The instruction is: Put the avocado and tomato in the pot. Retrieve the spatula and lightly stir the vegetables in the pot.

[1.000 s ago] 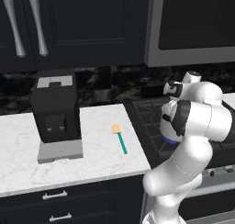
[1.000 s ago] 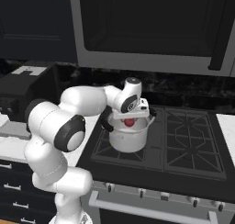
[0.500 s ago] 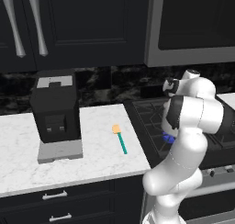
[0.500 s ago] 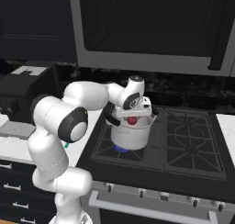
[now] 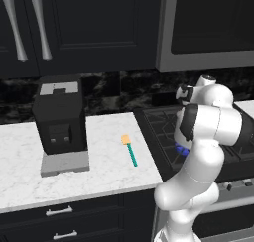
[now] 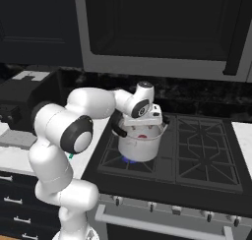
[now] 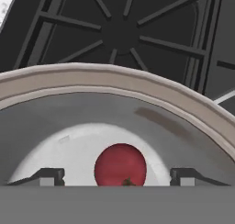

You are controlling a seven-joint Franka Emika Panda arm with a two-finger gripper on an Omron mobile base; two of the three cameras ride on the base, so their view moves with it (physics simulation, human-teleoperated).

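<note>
Tomato [image 7: 120,165] lies loose on the pale floor of the pot [image 6: 140,143], midway between the two dark fingertips, which stand wide apart with nothing in their hold. Over at the stove [image 6: 206,150] the pot sits on a front-left burner with a blue flame beneath it, and the white arm's hand is lowered right over its mouth. On the marble table [image 5: 104,166], the spatula [image 5: 130,150] lies flat, well apart from the pot, beside a black coffee machine [image 5: 60,122].
</note>
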